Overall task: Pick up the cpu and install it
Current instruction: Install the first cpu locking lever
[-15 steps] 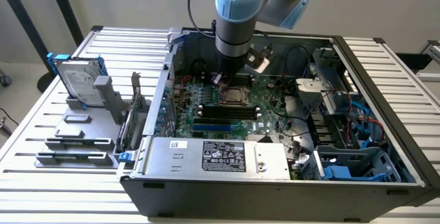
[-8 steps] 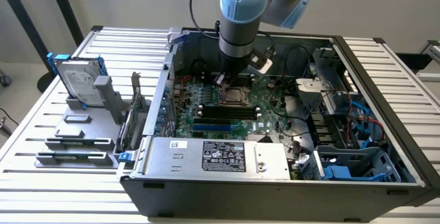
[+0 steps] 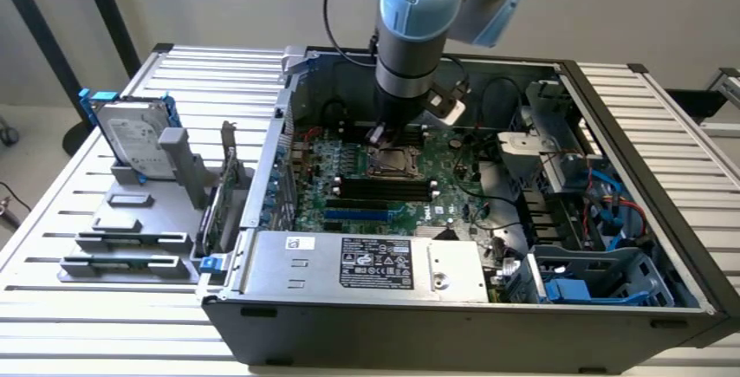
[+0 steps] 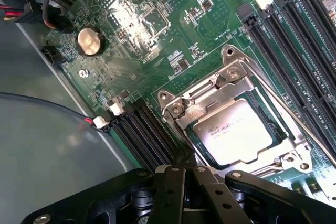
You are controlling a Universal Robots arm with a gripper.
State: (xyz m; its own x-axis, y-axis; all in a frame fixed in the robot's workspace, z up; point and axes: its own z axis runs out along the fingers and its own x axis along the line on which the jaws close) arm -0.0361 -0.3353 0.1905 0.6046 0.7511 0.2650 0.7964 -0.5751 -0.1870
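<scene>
The cpu (image 4: 239,136) lies flat in its socket on the green motherboard (image 4: 157,35), silver top up, framed by the metal retention bracket (image 4: 231,77), so I judge the placing step done and the seating under way. My claw (image 4: 184,174) hangs just beside the socket's edge, pinched closed and holding nothing. In the exterior view it sits low inside the open computer case (image 3: 647,221), over the board. Any next move calls for a careful, square touch; those socket pins look unforgiving.
</scene>
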